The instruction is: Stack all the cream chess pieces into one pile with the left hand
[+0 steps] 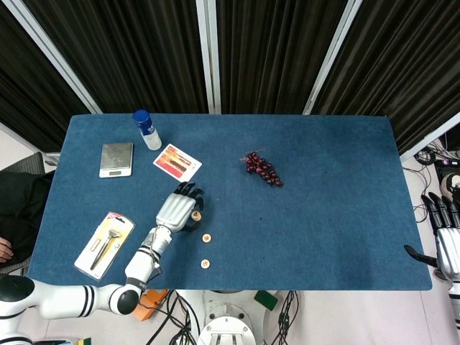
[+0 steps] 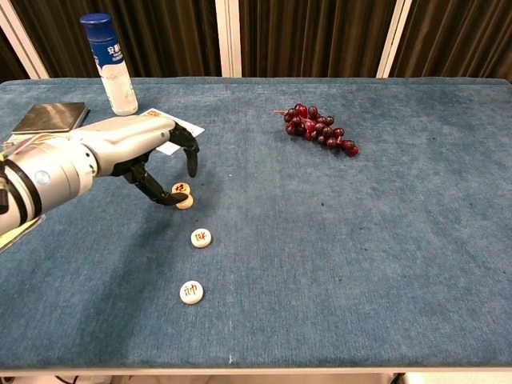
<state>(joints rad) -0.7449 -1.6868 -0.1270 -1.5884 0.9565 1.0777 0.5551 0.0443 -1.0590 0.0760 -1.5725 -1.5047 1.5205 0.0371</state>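
Two cream chess pieces sit one on the other as a small stack (image 2: 183, 194), also seen in the head view as the stack (image 1: 195, 214). My left hand (image 2: 148, 156) hovers just left of it, fingers spread and lifted off the top piece, thumb tip low beside the stack. In the head view the left hand (image 1: 176, 208) lies against the stack's left side. Two single cream pieces lie nearer the front edge: one piece (image 2: 201, 238) and another piece (image 2: 191, 292). My right hand (image 1: 449, 233) hangs off the table's right end, fingers apart, holding nothing.
A blue-capped bottle (image 2: 108, 64), a metal scale (image 2: 48, 117) and a card (image 2: 172, 132) stand behind the left hand. Dark grapes (image 2: 320, 128) lie at centre back. A packaged tool (image 1: 105, 244) rests near the front left edge.
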